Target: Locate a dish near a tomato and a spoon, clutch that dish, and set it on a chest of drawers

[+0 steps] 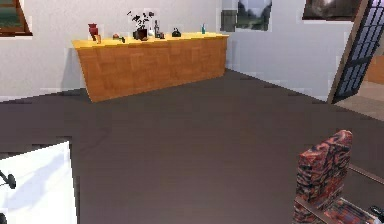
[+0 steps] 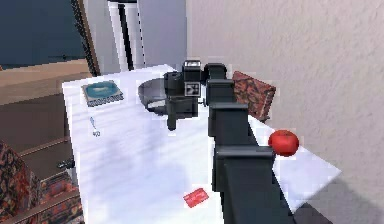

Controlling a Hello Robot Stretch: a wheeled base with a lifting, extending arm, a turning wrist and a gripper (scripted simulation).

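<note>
On the white table point(image 2: 150, 165) a red tomato point(image 2: 284, 142) lies near the right edge. A teal, flat book point(image 2: 101, 92) sits at the table's far left, with a small thin spoon-like thing point(image 2: 95, 126) just in front of it. A dark round bowl or pan point(image 2: 153, 96) stands near the table's far side. My arm reaches over the table, and the gripper point(image 2: 174, 112) is right by that dark bowl. I cannot tell whether it holds anything. A long orange wooden chest point(image 1: 150, 65) stands against the far wall in the forward view.
On top of the chest are a red vase point(image 1: 93, 32), a plant point(image 1: 141, 24) and small items. A red card point(image 2: 196, 196) lies on the table. Patterned red chairs point(image 2: 256, 93) point(image 1: 325, 178) flank the table. A dark door point(image 1: 360, 55) is at the right. The brown floor point(image 1: 200, 130) toward the chest is bare.
</note>
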